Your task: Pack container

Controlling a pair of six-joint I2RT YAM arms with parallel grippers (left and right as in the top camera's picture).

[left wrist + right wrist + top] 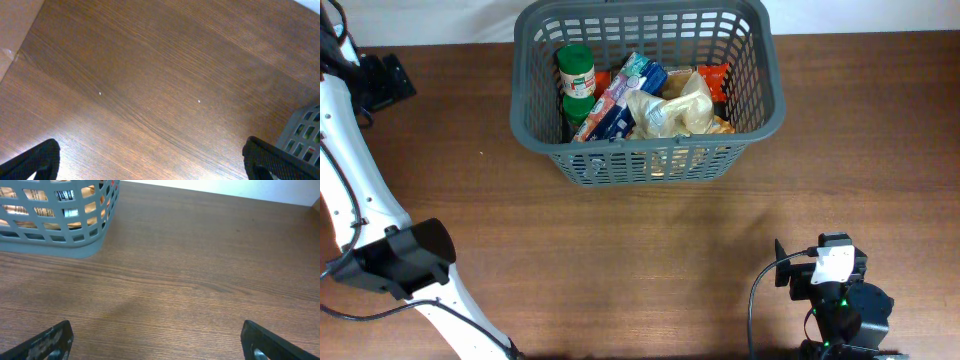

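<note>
Presently, the left jaws stand wide apart, empty, over bare desk [650, 260] near the far left corner; the container [650, 165] lies to their right. It sits at the middle of the far edge, long axis along that edge, groceries [640, 100] heaped inside. The right jaws, toward the near right corner, are likewise apart and empty; the container lies ahead and to their left. Neither pair is judged plainly nearer.
</note>
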